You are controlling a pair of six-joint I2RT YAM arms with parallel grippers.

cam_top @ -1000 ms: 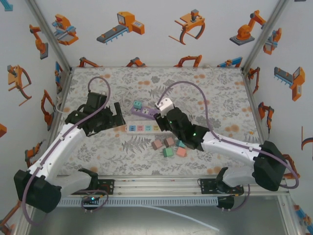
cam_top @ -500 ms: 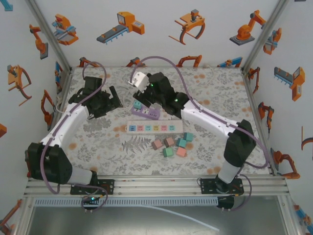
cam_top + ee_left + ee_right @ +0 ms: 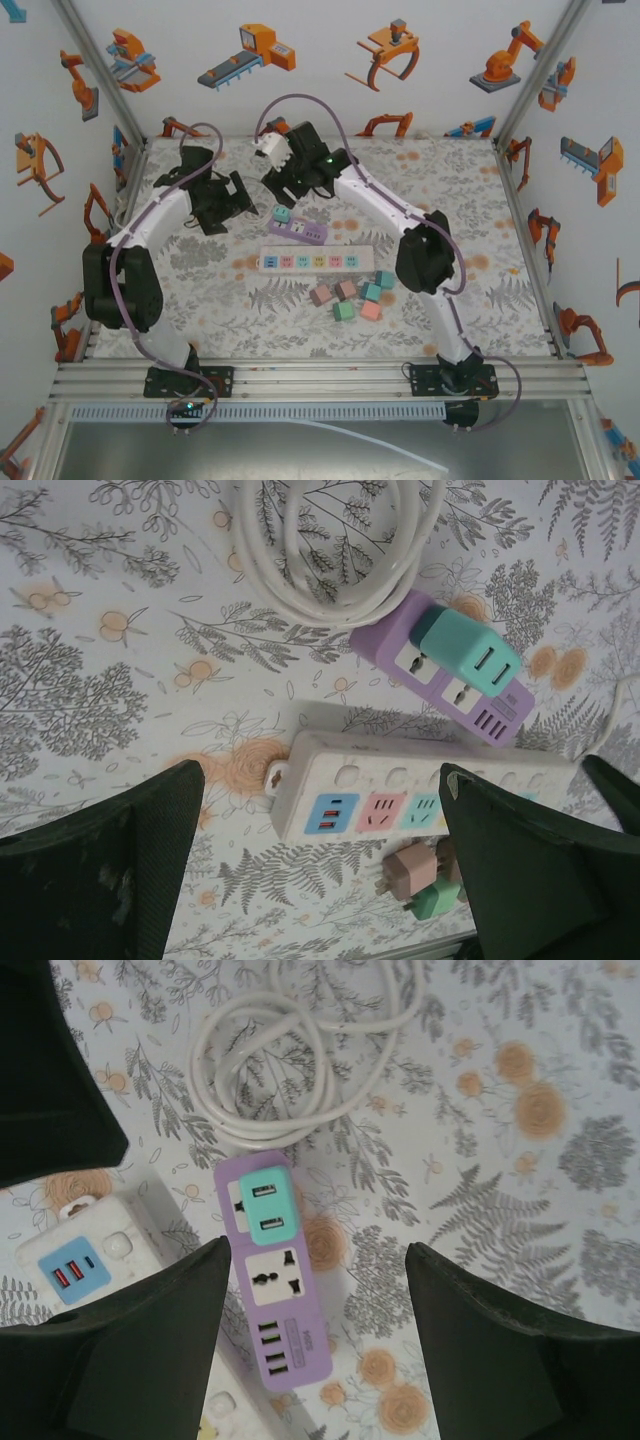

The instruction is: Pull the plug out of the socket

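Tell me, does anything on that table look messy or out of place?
Nothing looks damaged or spilled. A handful of small pastel plug blocks lies loose beside the long white power strip, and the short purple power strip sits slightly askew to it.

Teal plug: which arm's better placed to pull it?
Right, probably. The right gripper, open, hangs almost over the teal plug on the purple strip; the left gripper, also open, is off beyond the left end of the white strip.

The white power strip (image 3: 400,785) loses its far end behind a finger (image 3: 530,870) of the left gripper (image 3: 320,777); prongs of the teal plug (image 3: 470,655), presumably in the purple socket (image 3: 378,642), are unseen.
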